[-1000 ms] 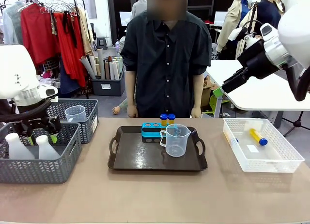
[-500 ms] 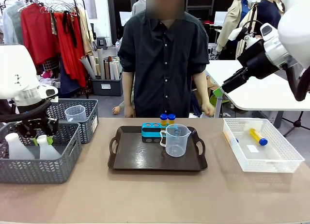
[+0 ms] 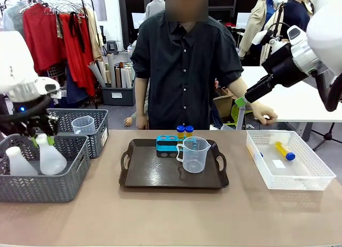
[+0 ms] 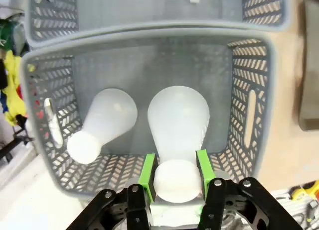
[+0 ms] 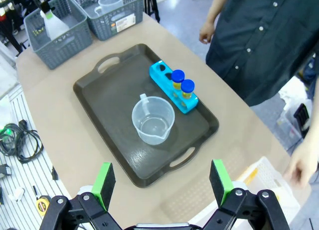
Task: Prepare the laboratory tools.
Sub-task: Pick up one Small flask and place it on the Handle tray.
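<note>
Right — your left gripper (image 4: 174, 172) is clamped on the neck of a translucent white conical flask (image 4: 178, 118), with one green pad on each side just under the flask's mouth. The flask's broad body hangs straight out past the fingertips, inside the grey mesh basket (image 4: 249, 120). You cannot tell from these views whether its base touches the basket floor. A second flask (image 4: 102, 125) stands in the same basket just beside the held one, clear of both pads. Beyond that gripper, a second basket (image 3: 99, 136) holds a spare beaker (image 3: 84, 125).

Your right gripper (image 5: 162, 182) hangs high with its jaws spread wide and nothing between them. Well below and ahead of its fingertips sits the dark tray (image 5: 109, 100). On the tray, the clear measuring beaker (image 5: 153, 120) stands upright on the side nearer the gripper. Just beyond the beaker is the blue tube rack (image 5: 160, 72), which holds two blue-capped tubes (image 5: 178, 78) of yellow liquid — upright, side by side, at one end of the rack.

Off to that gripper's side, a person's hand (image 3: 264, 114) is near the far rim of the white lattice bin (image 3: 299, 180). Another blue-capped tube (image 3: 285, 151) lies flat in the bin.
</note>
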